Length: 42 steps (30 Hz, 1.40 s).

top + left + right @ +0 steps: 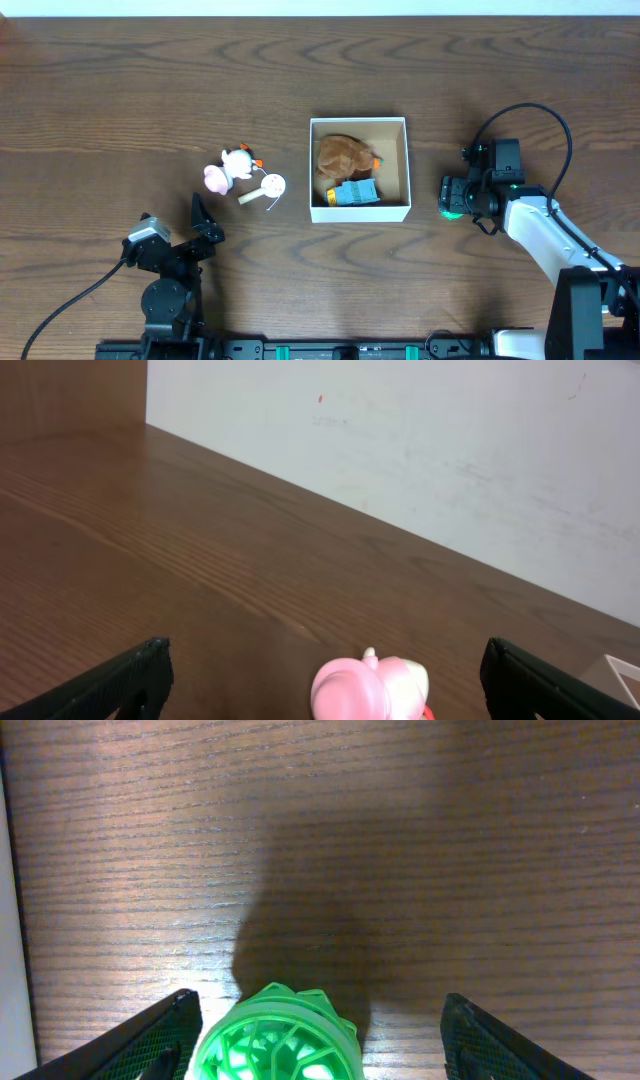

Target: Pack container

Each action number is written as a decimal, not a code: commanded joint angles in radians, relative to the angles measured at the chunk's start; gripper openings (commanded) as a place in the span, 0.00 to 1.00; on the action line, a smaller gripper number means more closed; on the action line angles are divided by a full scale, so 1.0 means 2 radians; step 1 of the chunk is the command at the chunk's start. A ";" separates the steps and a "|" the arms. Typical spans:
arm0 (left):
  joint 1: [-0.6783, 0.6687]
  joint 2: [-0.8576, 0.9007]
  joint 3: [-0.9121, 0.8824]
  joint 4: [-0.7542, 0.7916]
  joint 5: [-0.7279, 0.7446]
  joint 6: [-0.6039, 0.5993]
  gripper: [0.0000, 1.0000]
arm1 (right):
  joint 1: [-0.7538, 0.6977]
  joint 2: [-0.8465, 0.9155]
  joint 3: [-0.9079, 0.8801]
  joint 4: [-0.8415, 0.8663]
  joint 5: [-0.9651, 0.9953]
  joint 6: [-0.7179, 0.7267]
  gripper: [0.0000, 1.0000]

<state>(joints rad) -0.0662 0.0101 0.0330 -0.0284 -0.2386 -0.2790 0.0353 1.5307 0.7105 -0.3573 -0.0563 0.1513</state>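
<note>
Currently, surface (120,100): dark wood grain, carrying every item listed below.
Container (360,213): square white-walled box near the middle of the surface, between the two arms, open side up.
Container contents: brown plush toy (343,156) in the far part; blue toy (356,193) against the near wall, touching the plush.
Left pincer (205,222): open, fingers spread wide, nothing held; it points at the loose toys to the left of the container.
Right pincer (452,197): open, to the right of the container and apart from it, with a green lattice ball (278,1035) between the fingers; whether they touch it cannot be told.
Loose toys: pink-and-white figure (228,170) and small white round piece (268,187), just beside each other on the surface.
</note>
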 commanded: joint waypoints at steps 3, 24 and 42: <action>0.003 -0.003 -0.014 -0.009 -0.002 0.010 0.98 | 0.007 0.010 -0.007 0.008 -0.015 -0.006 0.78; 0.003 -0.003 -0.014 -0.009 -0.002 0.010 0.98 | 0.016 0.040 -0.005 0.019 0.002 -0.006 0.54; 0.003 -0.003 -0.014 -0.009 -0.002 0.010 0.98 | 0.016 0.039 0.109 -0.065 0.024 -0.028 0.53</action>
<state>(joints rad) -0.0662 0.0101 0.0330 -0.0284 -0.2386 -0.2787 0.0605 1.6093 0.8597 -0.4702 -0.0246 0.1177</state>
